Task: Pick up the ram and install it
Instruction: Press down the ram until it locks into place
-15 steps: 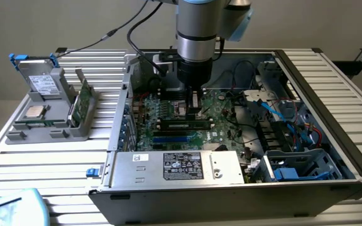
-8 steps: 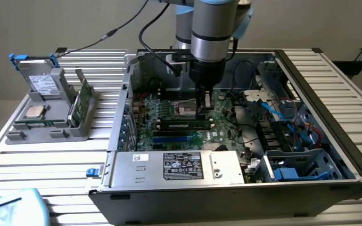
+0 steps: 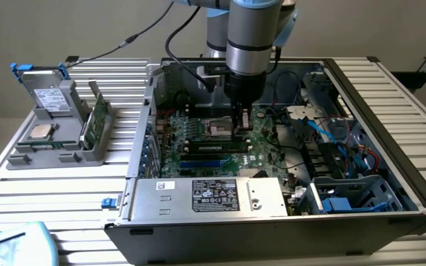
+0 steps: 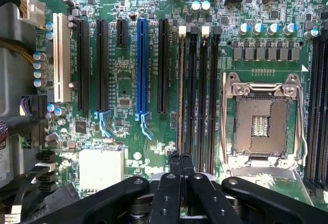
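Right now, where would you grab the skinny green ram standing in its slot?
Probably the ram by its long top edge, coming straight down from above and pinching its two flat faces. It stands on edge in the slot, with black slots close beside it, so only that thin edge is free.

The ram's (image 4: 181, 88) near end is hidden behind the pincer (image 4: 181, 165).

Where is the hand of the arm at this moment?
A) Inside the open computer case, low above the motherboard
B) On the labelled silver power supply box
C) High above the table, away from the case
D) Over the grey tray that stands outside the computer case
A: the hand is inside the open computer case, low above the green motherboard, with its fingers shut together.
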Available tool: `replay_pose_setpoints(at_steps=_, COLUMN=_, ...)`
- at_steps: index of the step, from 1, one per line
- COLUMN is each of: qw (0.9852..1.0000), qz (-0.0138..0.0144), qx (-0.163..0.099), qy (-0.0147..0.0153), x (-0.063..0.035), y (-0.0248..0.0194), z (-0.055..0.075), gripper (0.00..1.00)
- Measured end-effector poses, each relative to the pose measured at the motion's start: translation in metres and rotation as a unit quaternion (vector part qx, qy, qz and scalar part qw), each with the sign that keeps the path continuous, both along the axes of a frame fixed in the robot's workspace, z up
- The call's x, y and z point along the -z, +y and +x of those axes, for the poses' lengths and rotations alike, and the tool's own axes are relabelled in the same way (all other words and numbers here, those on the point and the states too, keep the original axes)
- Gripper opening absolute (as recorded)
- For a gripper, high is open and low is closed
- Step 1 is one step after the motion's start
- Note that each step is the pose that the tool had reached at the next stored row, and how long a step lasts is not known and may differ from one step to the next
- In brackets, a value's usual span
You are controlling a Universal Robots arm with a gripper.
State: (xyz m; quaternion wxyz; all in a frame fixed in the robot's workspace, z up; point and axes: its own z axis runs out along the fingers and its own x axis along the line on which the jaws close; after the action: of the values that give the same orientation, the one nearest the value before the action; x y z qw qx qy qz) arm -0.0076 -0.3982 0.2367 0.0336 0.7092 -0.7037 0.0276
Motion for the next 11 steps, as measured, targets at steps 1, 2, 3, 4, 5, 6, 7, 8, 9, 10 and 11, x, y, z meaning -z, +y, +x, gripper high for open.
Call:
replay_pose_setpoints(at_steps=1, qw=1.0, qz=0.0001, qx=0.0, qy=0.0, x=0.0005, y=0.0, z=0.0, gripper=0.11)
replay_pose_setpoints(at_steps=2, qw=1.0, qz=0.0, qx=0.0, qy=0.0, x=0.001, y=0.0, z=0.0, gripper=0.11)
replay_pose_setpoints(at_steps=3, qw=1.0, qz=0.0001, qx=0.0, qy=0.0, x=0.0019, y=0.0, z=0.0, gripper=0.11)
replay_pose_setpoints(at_steps=4, qw=1.0, qz=0.0, qx=0.0, qy=0.0, x=0.0028, y=0.0, z=0.0, gripper=0.11)
replay_pose_setpoints(at_steps=5, qw=1.0, qz=0.0001, qx=0.0, qy=0.0, x=0.0038, y=0.0, z=0.0, gripper=0.11)
replay_pose_setpoints(at_steps=6, qw=1.0, qz=0.0001, qx=0.0, qy=0.0, x=0.0048, y=0.0, z=0.0, gripper=0.11)
replay_pose_setpoints(at_steps=7, qw=1.0, qz=0.0, qx=0.0, qy=0.0, x=0.0057, y=0.0, z=0.0, gripper=0.11)
replay_pose_setpoints(at_steps=8, qw=1.0, qz=0.0, qx=0.0, qy=0.0, x=0.0067, y=0.0, z=0.0, gripper=0.11)
replay_pose_setpoints(at_steps=9, qw=1.0, qz=0.0, qx=0.0, qy=0.0, x=0.0076, y=0.0, z=0.0, gripper=0.11)
replay_pose_setpoints(at_steps=10, qw=1.0, qz=0.0, qx=0.0, qy=0.0, x=0.0083, y=0.0, z=0.0, gripper=0.11)
replay_pose_setpoints(at_steps=11, qw=1.0, qz=-0.0002, qx=0.0, qy=0.0, x=0.0089, y=0.0, z=0.0, gripper=0.11)
